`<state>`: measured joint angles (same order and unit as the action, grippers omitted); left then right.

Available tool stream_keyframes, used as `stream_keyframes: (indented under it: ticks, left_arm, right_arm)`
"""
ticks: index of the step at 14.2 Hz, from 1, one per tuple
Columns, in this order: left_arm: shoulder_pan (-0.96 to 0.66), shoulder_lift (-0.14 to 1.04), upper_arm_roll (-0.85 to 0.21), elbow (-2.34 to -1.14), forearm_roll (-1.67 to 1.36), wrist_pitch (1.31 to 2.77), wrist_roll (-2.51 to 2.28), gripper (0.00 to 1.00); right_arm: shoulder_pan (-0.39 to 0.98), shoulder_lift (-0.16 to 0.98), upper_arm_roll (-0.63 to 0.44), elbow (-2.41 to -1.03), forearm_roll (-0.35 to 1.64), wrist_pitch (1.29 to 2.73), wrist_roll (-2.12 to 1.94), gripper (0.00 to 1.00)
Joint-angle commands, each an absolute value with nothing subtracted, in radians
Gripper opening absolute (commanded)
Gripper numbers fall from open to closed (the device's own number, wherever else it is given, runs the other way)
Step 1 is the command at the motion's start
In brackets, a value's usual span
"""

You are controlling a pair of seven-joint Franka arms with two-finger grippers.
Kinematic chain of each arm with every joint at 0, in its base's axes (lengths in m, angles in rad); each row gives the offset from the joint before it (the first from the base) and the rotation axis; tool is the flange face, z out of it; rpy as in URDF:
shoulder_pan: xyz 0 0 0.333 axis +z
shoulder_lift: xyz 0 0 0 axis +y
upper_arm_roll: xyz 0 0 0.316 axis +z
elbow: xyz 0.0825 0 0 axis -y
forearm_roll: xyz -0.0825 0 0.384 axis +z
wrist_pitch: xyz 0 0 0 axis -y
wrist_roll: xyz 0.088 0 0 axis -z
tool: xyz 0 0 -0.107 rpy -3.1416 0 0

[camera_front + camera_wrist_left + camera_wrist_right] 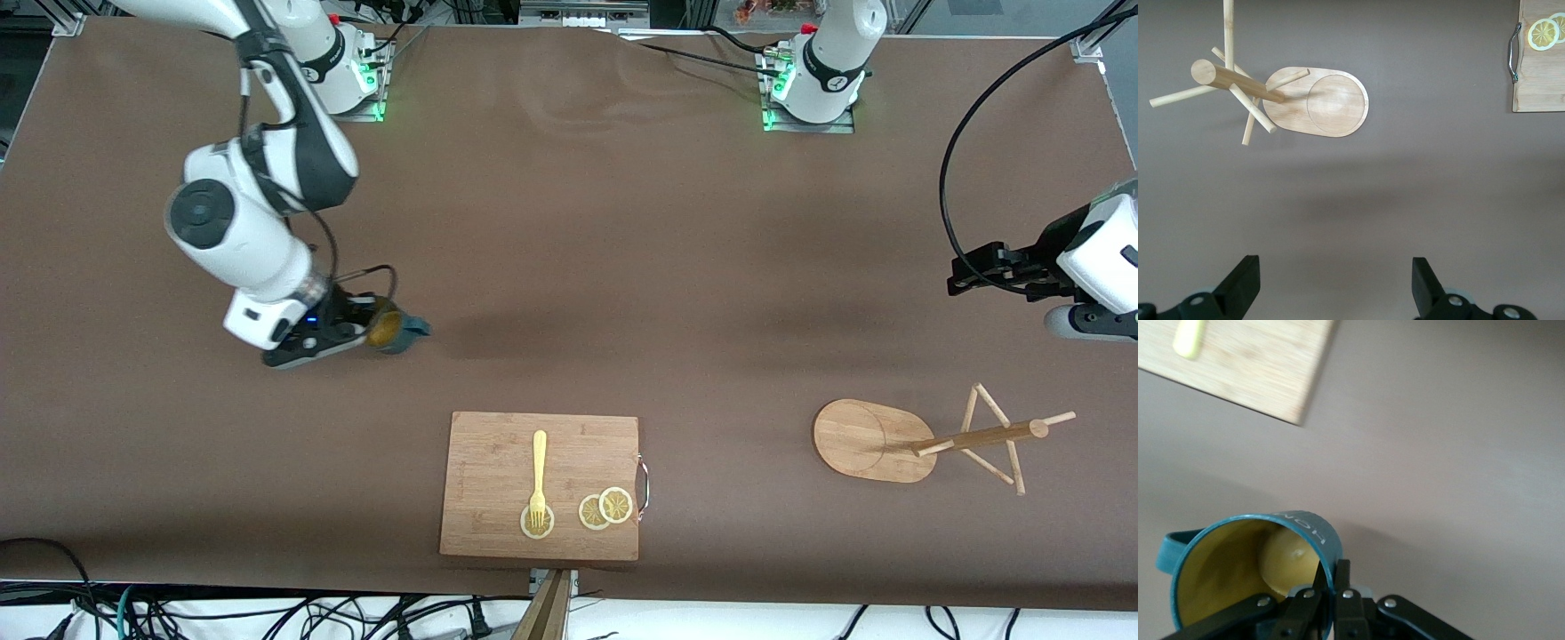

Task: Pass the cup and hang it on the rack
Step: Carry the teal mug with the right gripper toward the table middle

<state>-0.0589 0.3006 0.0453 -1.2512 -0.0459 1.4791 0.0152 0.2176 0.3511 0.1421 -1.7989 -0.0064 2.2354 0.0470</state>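
Nearest the front camera lies the rectangular bamboo cutting board, carrying a pale yellow plastic fork and three lemon slices; none of it belongs to the task. Toward the left arm's end of the table, slightly farther from the camera, stands the light wooden mug tree rack, upright on its flat oval base with thin dowel pegs radiating from the post.

Farther still, toward the right arm's end, the right gripper is clamped on the rim wall of the small dark teal smooth cup, one finger inside the yellowish interior and one outside. The cup is tilted on its side above the bare table, its loop handle pointing away from the gripper.

Judgement: the step in hand is the carry toward the handover. It is best done by keeping the handle and the free rim exposed to the receiving arm.

The left gripper waits over the table at its own end, above the rack area, fingers spread wide and empty.
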Motion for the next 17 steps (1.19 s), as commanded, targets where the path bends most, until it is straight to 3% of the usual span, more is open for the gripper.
stream_keyframes:
  ticks: [1,6,9,17]
  left_arm:
    - [-0.064,0.318,0.049,-1.213,-0.037,1.463,0.014,1.0]
    - [-0.074,0.316,0.044,-1.213,-0.04,1.468,0.017,1.0]
    - [-0.078,0.316,0.048,-1.215,-0.04,1.465,0.015,1.0]
    - [-0.078,0.316,0.048,-1.221,-0.043,1.46,0.02,1.0]
  right_arm:
    - [0.328,0.483,0.135,-1.622,-0.02,2.201,0.242,0.0]
    - [0.517,0.682,0.129,-1.39,-0.034,2.203,0.343,0.0]
    - [0.648,0.777,0.103,-1.301,-0.142,2.21,0.551,0.0]
    - [0.773,0.867,0.069,-1.238,-0.19,2.263,0.624,0.0]
